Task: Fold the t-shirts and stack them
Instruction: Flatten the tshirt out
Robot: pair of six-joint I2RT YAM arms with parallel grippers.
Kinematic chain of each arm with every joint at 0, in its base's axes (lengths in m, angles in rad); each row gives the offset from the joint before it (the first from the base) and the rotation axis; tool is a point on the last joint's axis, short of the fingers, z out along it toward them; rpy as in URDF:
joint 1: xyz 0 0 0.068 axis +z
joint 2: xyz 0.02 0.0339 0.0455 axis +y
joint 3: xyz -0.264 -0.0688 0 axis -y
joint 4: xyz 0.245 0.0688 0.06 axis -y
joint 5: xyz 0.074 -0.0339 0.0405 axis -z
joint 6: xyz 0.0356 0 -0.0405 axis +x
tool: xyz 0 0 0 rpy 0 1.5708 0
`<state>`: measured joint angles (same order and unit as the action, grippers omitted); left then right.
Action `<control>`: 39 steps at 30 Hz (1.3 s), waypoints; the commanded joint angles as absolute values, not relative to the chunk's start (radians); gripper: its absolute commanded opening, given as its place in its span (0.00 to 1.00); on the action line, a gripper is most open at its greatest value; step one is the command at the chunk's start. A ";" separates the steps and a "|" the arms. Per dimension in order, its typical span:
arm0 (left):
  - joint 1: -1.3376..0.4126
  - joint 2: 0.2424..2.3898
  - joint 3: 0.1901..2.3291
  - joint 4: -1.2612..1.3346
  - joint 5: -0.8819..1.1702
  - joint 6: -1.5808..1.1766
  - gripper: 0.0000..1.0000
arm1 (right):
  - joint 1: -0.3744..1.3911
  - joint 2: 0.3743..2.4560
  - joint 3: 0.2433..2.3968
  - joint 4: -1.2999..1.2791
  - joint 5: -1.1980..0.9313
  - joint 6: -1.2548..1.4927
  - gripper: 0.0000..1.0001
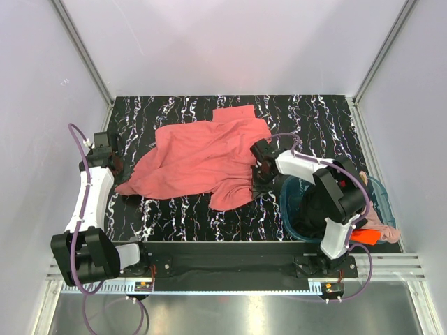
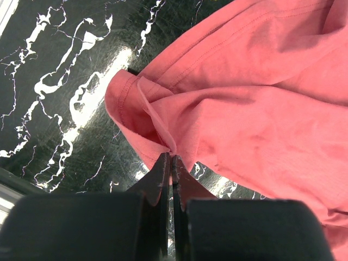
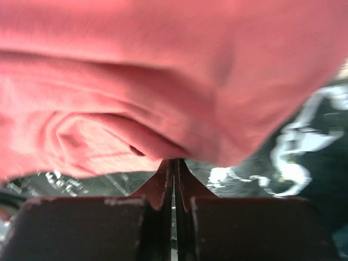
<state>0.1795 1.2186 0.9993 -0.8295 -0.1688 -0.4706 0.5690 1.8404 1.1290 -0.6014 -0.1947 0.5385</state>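
We count two arms and two pincers, one teal basket (image 1: 286,206), and four pieces of clothing: one salmon-red t-shirt (image 1: 199,157) out on the black marbled table (image 1: 174,218), and three in the basket. These are a black cloth (image 1: 307,207), an orange cloth (image 1: 364,236) and a pale pink cloth (image 1: 383,225), all partly hidden by the right arm.

From above, the basket sits at the table's 4 o'clock corner and the salmon-red t-shirt lies across the table's middle. We see it unfolded but rumpled, plain in colour, with soft creases. A squared flap reaches toward 1 o'clock and a rounded lobe hangs toward 5 o'clock.

The left gripper (image 2: 171,162) is at the shirt's 8 o'clock edge. Its fingers are pressed together, pinching a stitched hem that curls over itself. The right gripper (image 3: 174,165) is at the shirt's 3 o'clock edge. Its fingers are likewise pressed together, tips nipping the underside of a bulging fold, as far as we can tell through the blur.
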 commanded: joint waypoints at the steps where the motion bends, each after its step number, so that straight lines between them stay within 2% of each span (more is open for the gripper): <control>1: 0.178 1.190 1.022 -0.807 -0.153 -0.451 0.00 | 0.538 1.800 1.183 -0.641 -0.077 0.488 0.00; 5: 0.176 1.175 1.110 -0.807 -0.164 -0.434 0.00 | 0.486 1.666 1.348 -0.716 -0.005 0.468 0.00; 10: 0.176 1.206 1.239 -0.792 -0.172 -0.449 0.00 | 0.341 1.571 1.598 -0.755 0.087 0.471 0.00; 16: 0.176 1.264 1.435 -0.764 -0.222 -0.440 0.00 | 0.174 1.513 1.849 -0.654 0.080 0.456 0.00; 19: 0.178 1.301 1.572 -0.767 -0.267 -0.433 0.00 | 0.131 1.526 1.984 -0.597 0.081 0.457 0.00; 22: 0.178 1.330 1.710 -0.723 -0.224 -0.391 0.00 | 0.114 1.523 2.077 -0.494 0.092 0.419 0.00; 28: 0.179 1.384 1.992 -0.634 -0.022 -0.275 0.00 | 0.114 1.525 2.196 -0.359 0.054 0.353 0.00; 30: 0.178 1.381 2.017 -0.578 -0.035 -0.288 0.00 | 0.114 1.522 2.197 -0.334 0.037 0.354 0.00; 32: 0.178 1.417 2.046 -0.642 -0.153 -0.389 0.00 | 0.114 1.543 2.190 -0.339 0.023 0.370 0.00; 33: 0.189 1.492 2.137 -0.710 -0.257 -0.435 0.00 | 0.114 1.552 2.212 -0.353 0.014 0.382 0.00; 35: 0.236 1.592 2.361 -0.985 -0.177 -0.606 0.00 | 0.114 1.539 2.207 -0.350 0.003 0.396 0.00; 36: 0.251 1.624 2.511 -1.027 -0.070 -0.638 0.00 | 0.114 1.526 2.198 -0.338 0.003 0.406 0.00; 37: 0.249 1.615 2.505 -1.028 -0.046 -0.650 0.00 | 0.114 1.513 2.178 -0.321 0.003 0.417 0.00; 39: 0.250 1.527 2.333 -0.803 -0.011 -0.666 0.00 | 0.114 1.512 2.189 -0.311 0.006 0.411 0.00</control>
<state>0.2344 1.5963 2.4092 -0.8604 -0.0788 -0.5545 0.1234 1.5391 2.1704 -0.4061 -0.0025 0.4049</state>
